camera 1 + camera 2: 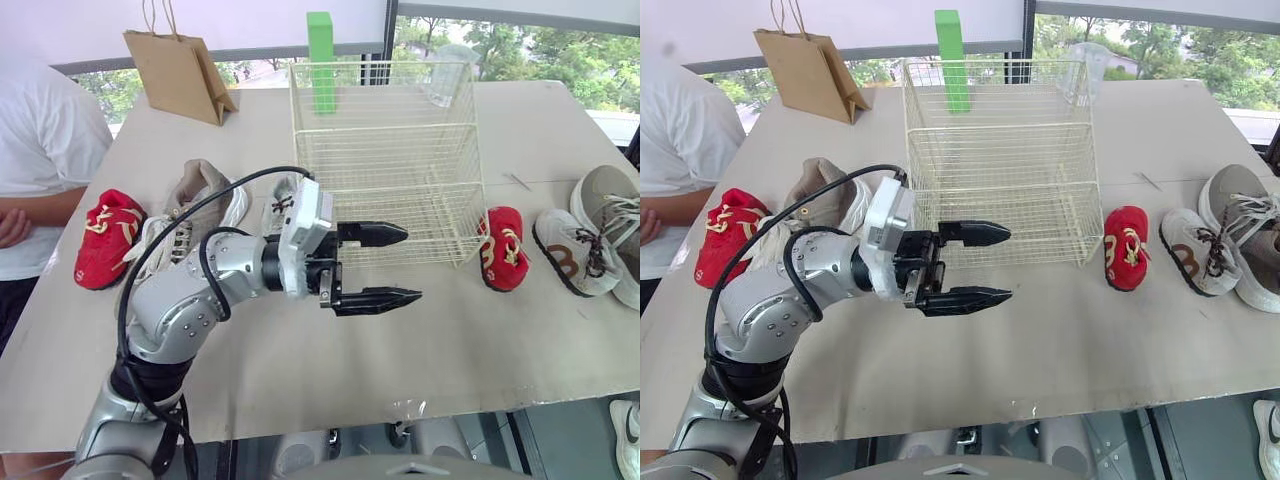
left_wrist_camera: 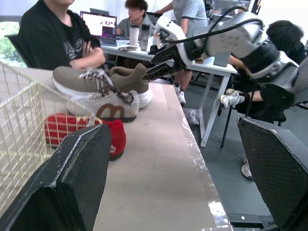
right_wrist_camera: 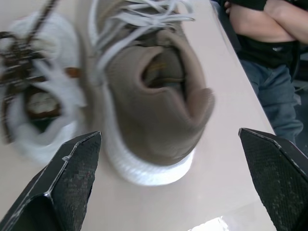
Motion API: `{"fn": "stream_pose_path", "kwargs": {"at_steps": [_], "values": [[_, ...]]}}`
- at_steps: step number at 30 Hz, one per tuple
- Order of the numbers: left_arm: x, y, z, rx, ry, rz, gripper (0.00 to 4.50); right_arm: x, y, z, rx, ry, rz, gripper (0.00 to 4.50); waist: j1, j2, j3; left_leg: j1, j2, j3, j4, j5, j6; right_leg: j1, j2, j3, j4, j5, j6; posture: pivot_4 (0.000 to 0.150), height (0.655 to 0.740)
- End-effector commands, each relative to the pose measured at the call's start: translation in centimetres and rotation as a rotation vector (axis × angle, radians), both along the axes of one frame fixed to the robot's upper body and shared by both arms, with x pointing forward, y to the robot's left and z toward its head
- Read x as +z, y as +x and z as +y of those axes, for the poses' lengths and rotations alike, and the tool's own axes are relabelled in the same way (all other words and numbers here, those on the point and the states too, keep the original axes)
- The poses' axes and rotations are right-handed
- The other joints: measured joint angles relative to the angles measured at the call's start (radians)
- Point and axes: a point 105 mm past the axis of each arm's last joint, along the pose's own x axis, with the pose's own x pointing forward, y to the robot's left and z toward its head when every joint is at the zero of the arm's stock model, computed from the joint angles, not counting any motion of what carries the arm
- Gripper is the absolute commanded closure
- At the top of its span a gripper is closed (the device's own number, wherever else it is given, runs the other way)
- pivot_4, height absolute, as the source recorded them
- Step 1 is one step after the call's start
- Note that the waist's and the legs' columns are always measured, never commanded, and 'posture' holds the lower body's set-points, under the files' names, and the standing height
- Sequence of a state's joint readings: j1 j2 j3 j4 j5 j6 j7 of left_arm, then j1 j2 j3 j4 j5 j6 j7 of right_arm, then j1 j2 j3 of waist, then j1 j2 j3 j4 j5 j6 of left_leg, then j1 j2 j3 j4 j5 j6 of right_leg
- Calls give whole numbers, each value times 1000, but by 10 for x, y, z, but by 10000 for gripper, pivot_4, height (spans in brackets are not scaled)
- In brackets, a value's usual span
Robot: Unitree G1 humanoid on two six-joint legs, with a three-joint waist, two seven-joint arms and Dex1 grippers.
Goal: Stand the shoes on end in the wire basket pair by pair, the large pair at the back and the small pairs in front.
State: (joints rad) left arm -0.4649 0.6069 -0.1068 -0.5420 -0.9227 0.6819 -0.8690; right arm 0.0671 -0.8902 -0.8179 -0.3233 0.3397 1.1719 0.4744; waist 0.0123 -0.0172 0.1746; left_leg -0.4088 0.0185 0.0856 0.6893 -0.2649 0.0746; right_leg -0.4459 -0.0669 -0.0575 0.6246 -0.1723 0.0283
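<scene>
1. Left tool (image 1: 410, 265): fingers wide apart, holding nothing, just in front of the wire basket (image 1: 380, 66).
2. Right tool (image 3: 168, 134): spread wide, over the large tan shoe (image 3: 149, 96).
3. Red shoe (image 1: 503, 247) on the worktop (image 1: 400, 350) right of the basket; second red shoe (image 1: 105, 238) left.

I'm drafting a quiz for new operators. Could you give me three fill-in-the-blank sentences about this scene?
The wire basket holds ___ shoes. The left gripper has its fingers ___. The small shoe nearest the basket on the robot's right is ___.
Missing words: no; open; red.
</scene>
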Motion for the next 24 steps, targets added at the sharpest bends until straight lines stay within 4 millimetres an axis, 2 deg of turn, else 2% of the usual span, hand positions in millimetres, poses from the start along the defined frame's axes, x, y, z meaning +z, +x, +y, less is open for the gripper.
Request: {"fn": "stream_pose_path", "kwargs": {"at_steps": [1, 5, 10, 14, 17, 24], "values": [[13, -3, 4, -9, -35, -42, 0, 3, 8, -10, 4, 21, -4, 620, 1, 0, 0, 0, 0, 0, 0, 0, 0, 0, 0, 0, 0, 0, 0, 1500, 7400], [12, -2, 9, -9, -33, -42, 0, -2, 18, -14, 0, 103, -2, 620, 1, 0, 0, -1, 0, 0, 0, 0, 0, -1, 1, 0, 0, 0, 0, 1500, 7400], [10, -1, 11, -5, -30, -49, 0, -16, 36, -21, -13, 154, 14, 620, 0, 0, 0, -1, 0, 0, 0, 0, 0, 0, 2, 3, 0, 0, 0, 1500, 7400], [10, -1, 12, 5, -29, -57, 0, -27, 43, -25, -15, 183, 36, 620, 0, 0, 0, -1, 0, 0, 0, 0, 0, 0, 3, 3, 0, 0, 0, 1500, 7400], [8, 0, 14, 19, -18, -59, 0, -30, 49, -21, 31, 195, 40, 8014, -4, -2, -1, 0, 0, 2, 0, 0, 0, 0, 3, 5, 0, 0, 0, 1500, 7400], [6, 0, 16, 40, -15, -54, 0, -36, 50, -17, 60, 181, 69, 32143, -20, -7, -2, 11, 1, 3, 0, 0, 1, 10, 3, 8, 0, 0, 0, 1500, 7400]]}}
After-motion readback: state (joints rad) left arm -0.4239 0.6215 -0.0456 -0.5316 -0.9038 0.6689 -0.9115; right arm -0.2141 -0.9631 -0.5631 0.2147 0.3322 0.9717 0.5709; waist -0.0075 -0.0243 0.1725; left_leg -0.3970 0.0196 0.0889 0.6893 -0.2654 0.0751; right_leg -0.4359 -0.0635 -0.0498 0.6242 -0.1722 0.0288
